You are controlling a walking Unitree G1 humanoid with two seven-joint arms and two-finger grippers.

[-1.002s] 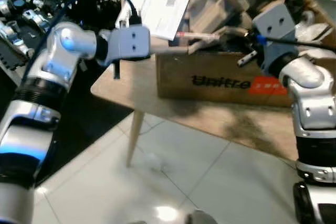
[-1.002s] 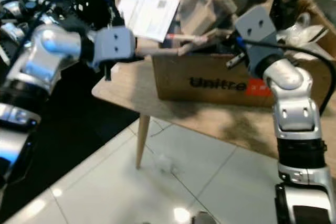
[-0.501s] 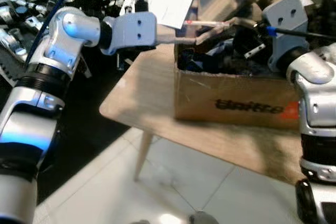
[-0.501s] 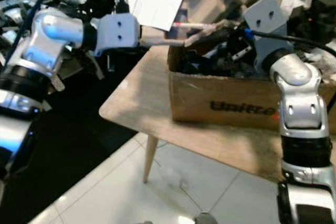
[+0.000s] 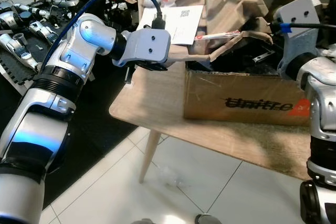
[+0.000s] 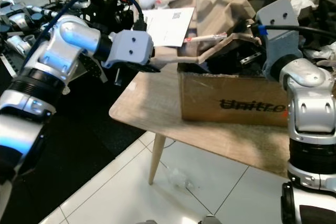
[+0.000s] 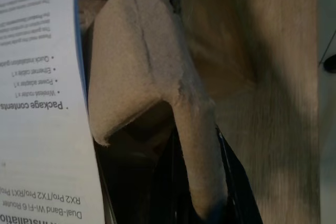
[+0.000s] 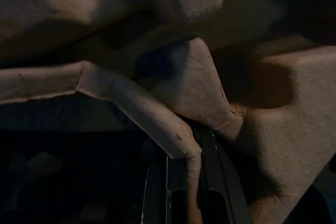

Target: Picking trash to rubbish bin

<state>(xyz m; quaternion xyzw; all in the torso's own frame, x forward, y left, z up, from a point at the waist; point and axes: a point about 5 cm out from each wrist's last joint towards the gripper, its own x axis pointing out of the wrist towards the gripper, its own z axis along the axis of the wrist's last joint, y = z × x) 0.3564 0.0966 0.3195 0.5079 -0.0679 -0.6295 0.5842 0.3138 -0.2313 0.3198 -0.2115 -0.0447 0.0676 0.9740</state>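
- Your left gripper (image 5: 176, 60) is clamped on one end of the moulded pulp insert (image 5: 223, 48), a long tan cardboard piece that bridges from the table edge to the open top of the cardboard box (image 5: 239, 109). In the left wrist view the pulp edge (image 7: 202, 145) sits pinched between the black fingers.
- Your right gripper (image 8: 184, 192) holds the other end of the same piece inside the box mouth; the right wrist view shows a tan rim (image 8: 157, 124) running down between its fingers, so read it as closed on the insert too.
- What has changed: over the last second the whole scene has slid sideways and the box has dropped lower in the head views (that is mostly the camera moving, not the box). Relative to the box, the insert still sits at or just above the box's near edge, about where it was a second ago, so no clear lift shows yet.
- The printed instruction sheet (image 5: 178, 23) stands just behind the left wrist, close to the insert; watch that it does not get dragged along.
- The wooden table (image 5: 157, 103) carries the box near its edge.
- No rubbish bin can be made out here, so judge the task as early: trash gripped, carry and drop yet to come.
- A crumpled clear scrap (image 5: 170, 176) lies on the tiled floor by the table leg.
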